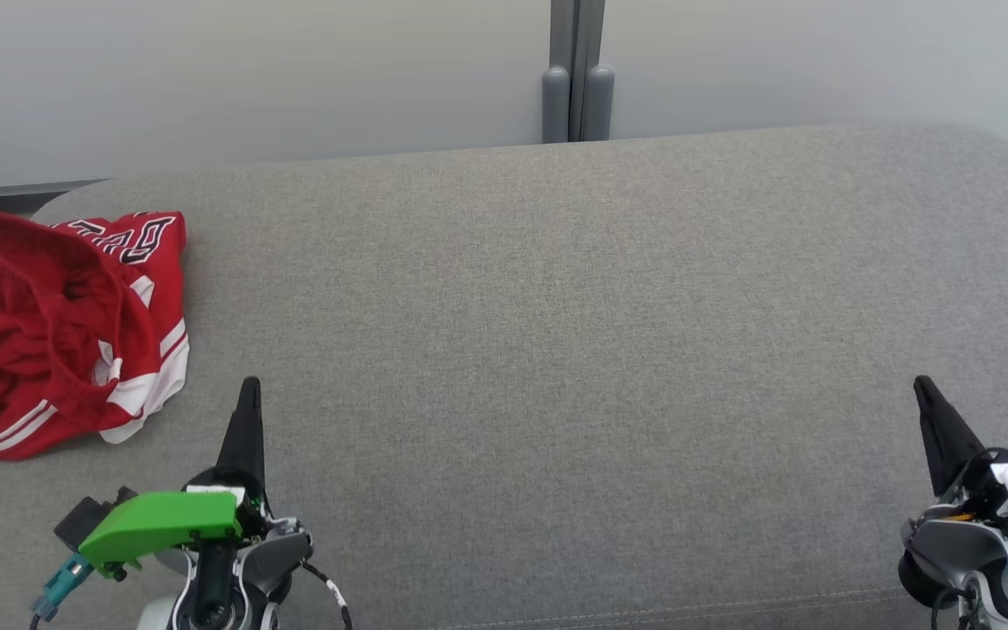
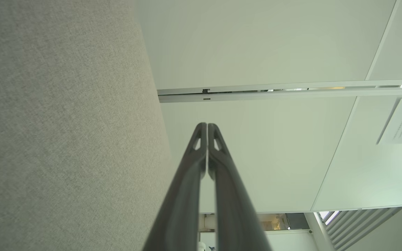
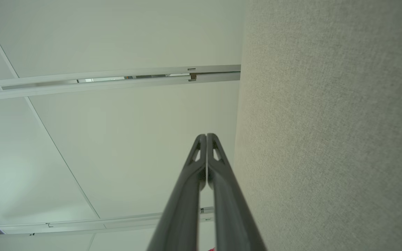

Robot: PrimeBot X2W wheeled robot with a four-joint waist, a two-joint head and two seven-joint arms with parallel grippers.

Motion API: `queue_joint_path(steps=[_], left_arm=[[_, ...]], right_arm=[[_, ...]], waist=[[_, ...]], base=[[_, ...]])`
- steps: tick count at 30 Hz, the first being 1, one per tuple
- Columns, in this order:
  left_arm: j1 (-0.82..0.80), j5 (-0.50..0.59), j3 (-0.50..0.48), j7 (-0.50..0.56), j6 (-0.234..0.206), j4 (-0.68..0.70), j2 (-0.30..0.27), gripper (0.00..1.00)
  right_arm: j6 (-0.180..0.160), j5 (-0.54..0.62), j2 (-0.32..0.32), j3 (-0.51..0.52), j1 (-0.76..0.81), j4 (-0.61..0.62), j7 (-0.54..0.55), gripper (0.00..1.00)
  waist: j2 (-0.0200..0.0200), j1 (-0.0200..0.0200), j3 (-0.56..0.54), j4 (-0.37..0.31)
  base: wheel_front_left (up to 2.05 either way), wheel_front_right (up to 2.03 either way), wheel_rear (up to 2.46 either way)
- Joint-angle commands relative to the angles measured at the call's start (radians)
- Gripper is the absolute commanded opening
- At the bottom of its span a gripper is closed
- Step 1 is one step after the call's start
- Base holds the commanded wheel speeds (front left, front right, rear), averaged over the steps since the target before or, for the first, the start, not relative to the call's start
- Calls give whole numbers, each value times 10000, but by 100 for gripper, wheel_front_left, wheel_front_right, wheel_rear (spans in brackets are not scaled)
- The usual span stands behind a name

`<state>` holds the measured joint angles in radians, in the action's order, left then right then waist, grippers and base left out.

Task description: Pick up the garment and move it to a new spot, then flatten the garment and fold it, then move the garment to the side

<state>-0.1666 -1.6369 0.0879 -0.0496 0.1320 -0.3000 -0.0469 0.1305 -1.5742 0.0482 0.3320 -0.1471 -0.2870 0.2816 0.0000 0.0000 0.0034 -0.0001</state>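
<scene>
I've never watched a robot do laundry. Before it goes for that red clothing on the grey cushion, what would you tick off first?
1. Is the red garment in sight: ok, it lies bunched up at the left end of the cushion, nearest the left hand.
2. Whole garment in the picture: not ok, the left edge cuts it off.
3. Is the left hand open for grabbing: not ok, its fingers are pressed together.
4. Is the right hand open: not ok, it is shut too.
5. Both hands empty: ok, there is nothing between the fingers.
6. Room for a new spot: ok, there is broad bare fabric between the hands.
</scene>
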Motion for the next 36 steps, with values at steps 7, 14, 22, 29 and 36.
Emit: queue_joint_path(steps=[7,14,22,29,36], left_arm=[[390,76,138,-79,-3,-239,6,100],[584,387,222,-280,-52,77,2,100],[759,1271,180,-492,-249,556,-4,100],[871,2641,148,-660,-521,1047,-8,100],[984,4314,179,-816,-778,1500,-12,100]], right_arm=[[-2,65,-157,-208,329,-259,-213,100],[-1,380,-134,-637,496,-42,-725,100],[-1,1393,-110,-944,620,208,-1259,100],[0,2962,-93,-1220,697,607,-1689,100],[0,4612,-77,-1612,797,1024,-2089,100]], waist=[[0,0,-11,0],[0,0,-43,0],[0,0,-82,1],[0,0,-112,10],[0,0,-145,28]], base=[[0,0,0],[0,0,0],[0,0,0],[0,0,0],[0,0,0]])
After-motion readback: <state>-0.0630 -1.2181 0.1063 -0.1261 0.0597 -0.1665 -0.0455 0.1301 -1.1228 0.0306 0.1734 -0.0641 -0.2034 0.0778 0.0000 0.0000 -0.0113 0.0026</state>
